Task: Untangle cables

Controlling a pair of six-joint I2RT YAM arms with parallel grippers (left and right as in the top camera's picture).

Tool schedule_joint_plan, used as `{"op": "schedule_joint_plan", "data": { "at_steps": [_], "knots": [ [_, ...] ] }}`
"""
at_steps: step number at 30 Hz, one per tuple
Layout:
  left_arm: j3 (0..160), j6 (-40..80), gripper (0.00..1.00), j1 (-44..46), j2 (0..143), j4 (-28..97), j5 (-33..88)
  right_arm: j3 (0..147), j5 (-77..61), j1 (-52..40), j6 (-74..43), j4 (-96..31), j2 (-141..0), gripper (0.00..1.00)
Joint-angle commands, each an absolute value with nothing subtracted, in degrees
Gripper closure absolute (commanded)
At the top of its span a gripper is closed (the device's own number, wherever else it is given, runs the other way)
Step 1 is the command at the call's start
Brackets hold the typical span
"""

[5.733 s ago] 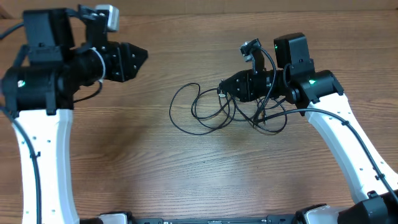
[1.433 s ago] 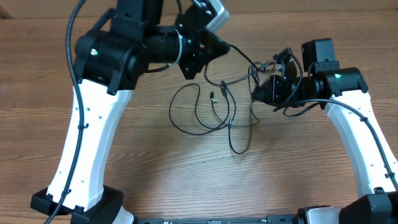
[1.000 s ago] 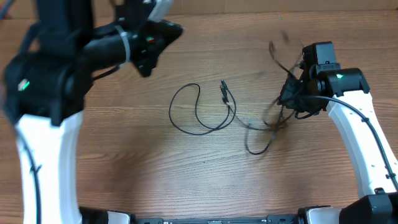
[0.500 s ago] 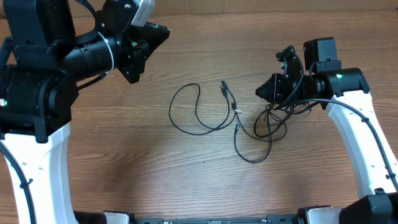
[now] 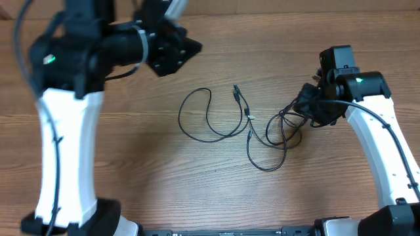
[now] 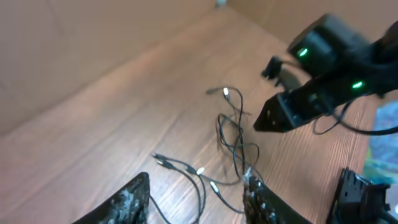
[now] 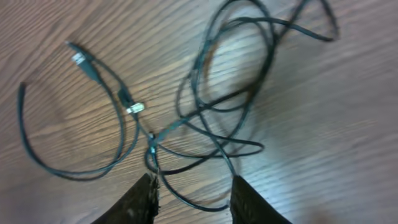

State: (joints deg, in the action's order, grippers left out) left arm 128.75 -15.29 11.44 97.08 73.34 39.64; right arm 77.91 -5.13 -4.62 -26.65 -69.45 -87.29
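Note:
The thin black cables lie on the wooden table. One cable forms a wide loop (image 5: 197,117) with its plug ends (image 5: 237,94) at the centre. A tangled bunch (image 5: 284,126) lies to the right of it, and in the right wrist view this bunch (image 7: 214,106) crosses itself several times. My right gripper (image 5: 300,105) hangs open well above the bunch's right side; a cable loop on the table shows between its fingertips (image 7: 194,200). My left gripper (image 5: 191,47) is raised at the back left, open and empty (image 6: 196,205), with the plug ends (image 6: 202,171) far below it.
The right arm (image 6: 323,81) shows in the left wrist view, beyond the bunch. The left arm's white link (image 5: 62,151) stands over the table's left side. Bare wood lies in front of the cables.
Both grippers have opened. The cables that hung from them a second ago now lie on the table. The left arm swung right; the right gripper tipped down over the bunch.

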Motion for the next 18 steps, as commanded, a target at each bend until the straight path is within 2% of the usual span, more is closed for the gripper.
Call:
{"op": "schedule_joint_plan", "data": {
  "at_steps": [1, 3, 4, 5, 7, 8, 9, 18],
  "knots": [
    [129.1, -15.2, 0.5, 16.6, 101.4, 73.8, 32.2, 78.8, -2.4, -0.8, -29.2, -70.6, -86.4, 0.62],
    [129.1, -15.2, 0.5, 19.6, 103.5, 73.8, 28.8, 78.8, -2.4, 1.6, -29.2, -71.5, -85.9, 0.59],
    [129.1, -15.2, 0.49, 21.0, 104.5, 73.8, 27.2, 78.8, -2.4, 2.8, -29.1, -72.1, -85.6, 0.51],
    [129.1, -15.2, 0.46, 22.3, 105.6, 73.8, 25.3, 78.8, -2.5, 3.9, -29.1, -72.8, -85.4, 0.39],
    [129.1, -15.2, 0.39, 24.8, 108.2, 73.9, 22.4, 78.8, -3.1, 5.9, -28.1, -74.0, -85.2, 0.2],
    [129.1, -15.2, 0.38, 25.7, 109.5, 74.0, 21.8, 78.8, -3.6, 6.7, -28.0, -74.5, -85.2, 0.05],
    [129.1, -15.2, 0.37, 26.6, 110.8, 73.9, 21.8, 78.8, -3.6, 7.4, -28.0, -75.3, -85.2, 0.0],
    [129.1, -15.2, 0.32, 32.0, 124.3, 72.6, 21.9, 78.8, -4.0, 10.0, -25.1, -77.5, -85.2, 0.0]
  ]
}}
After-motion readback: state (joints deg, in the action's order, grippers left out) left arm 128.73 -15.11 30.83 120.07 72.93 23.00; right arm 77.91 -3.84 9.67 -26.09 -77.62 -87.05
